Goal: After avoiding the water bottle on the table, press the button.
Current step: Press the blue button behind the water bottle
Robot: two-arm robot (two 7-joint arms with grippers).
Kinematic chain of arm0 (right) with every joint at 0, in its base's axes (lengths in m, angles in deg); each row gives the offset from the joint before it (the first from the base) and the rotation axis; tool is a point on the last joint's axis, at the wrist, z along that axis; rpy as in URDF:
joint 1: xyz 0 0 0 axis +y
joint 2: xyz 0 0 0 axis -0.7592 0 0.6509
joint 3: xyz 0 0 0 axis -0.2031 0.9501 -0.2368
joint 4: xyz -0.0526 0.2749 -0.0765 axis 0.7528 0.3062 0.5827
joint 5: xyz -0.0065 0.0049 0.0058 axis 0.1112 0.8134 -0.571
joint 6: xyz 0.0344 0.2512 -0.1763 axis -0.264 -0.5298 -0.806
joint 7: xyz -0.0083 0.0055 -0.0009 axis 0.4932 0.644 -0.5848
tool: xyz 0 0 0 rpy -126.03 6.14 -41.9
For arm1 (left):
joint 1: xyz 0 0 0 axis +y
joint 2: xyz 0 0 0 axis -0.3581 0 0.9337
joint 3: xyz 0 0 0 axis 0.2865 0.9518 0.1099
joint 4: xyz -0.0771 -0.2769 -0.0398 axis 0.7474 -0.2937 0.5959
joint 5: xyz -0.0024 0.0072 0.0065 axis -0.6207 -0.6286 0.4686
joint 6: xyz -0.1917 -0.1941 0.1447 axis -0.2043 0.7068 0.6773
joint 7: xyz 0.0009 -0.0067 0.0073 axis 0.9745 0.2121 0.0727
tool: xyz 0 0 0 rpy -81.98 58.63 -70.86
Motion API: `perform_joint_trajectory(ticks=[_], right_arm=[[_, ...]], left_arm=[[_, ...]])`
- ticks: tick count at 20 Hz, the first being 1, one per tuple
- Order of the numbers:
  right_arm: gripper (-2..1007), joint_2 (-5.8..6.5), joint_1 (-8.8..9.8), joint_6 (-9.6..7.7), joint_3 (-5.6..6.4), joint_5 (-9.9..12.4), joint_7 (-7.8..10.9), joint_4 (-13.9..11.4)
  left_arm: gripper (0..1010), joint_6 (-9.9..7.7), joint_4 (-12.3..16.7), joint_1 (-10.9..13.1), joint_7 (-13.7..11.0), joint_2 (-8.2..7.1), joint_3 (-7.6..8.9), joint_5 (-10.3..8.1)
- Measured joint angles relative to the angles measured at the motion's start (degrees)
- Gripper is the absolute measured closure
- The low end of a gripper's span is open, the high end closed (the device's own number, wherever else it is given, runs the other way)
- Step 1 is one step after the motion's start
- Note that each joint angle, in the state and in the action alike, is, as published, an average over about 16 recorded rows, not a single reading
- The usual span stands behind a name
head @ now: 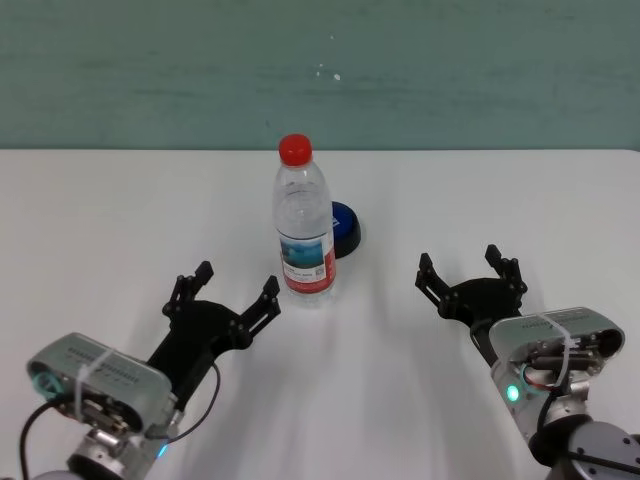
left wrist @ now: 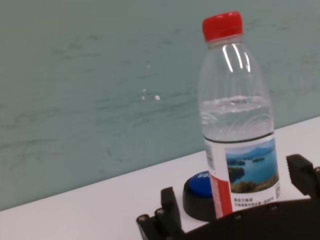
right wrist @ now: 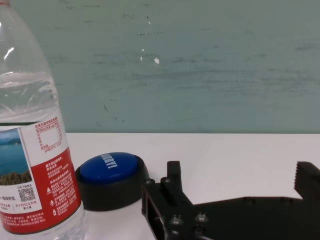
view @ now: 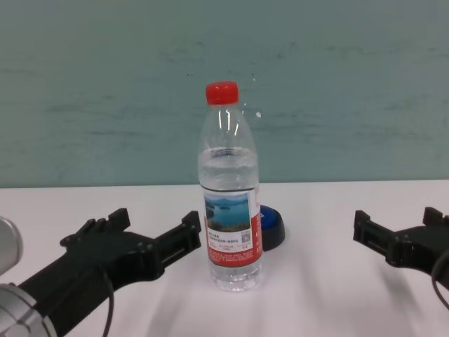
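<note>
The button (head: 345, 229) sits on the table (head: 100, 220) right behind the bottle (head: 303, 225), a bit off to its right from my head cam, and from there the bottle hides roughly half of it. In the chest view I only get a sliver of blue top and dark base poking out on the bottle's right side. The right wrist cam has the best look: full blue dome with some white lettering on it, black round base, just beside the bottle and apparently not touching it.

The bottle is upright, red cap on, water inside up to about the shoulder, lake photo label with the red band at the bottom.

My left gripper (head: 222, 291) is just left of the bottle and a bit nearer to me, fingers spread wide, nothing in them. Its inner fingertip is close to the bottle's label, but I can't tell from the head cam whether it's touching; the chest view shows a small gap.

My right gripper (head: 470, 277) is well to the right of the bottle, also nearer me than the button, fingers wide apart and empty. It's clear of both the bottle and the button.

Behind the table there's a plain teal wall (head: 450, 70).
</note>
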Motion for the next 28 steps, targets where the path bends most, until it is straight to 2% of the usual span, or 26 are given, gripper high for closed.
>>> perform_joint_trajectory(ticks=[16, 28], right_arm=[[1, 0.00, 0.00, 0.00, 0.00, 0.0, 0.00, 0.0], [1, 0.00, 0.00, 0.00, 0.00, 0.0, 0.00, 0.0]], left_arm=[[0, 0.41, 1.4, 2.2, 1.3, 0.48, 2.19, 0.12], [0, 0.40, 0.2, 1.6, 2.3, 1.46, 3.68, 0.73]])
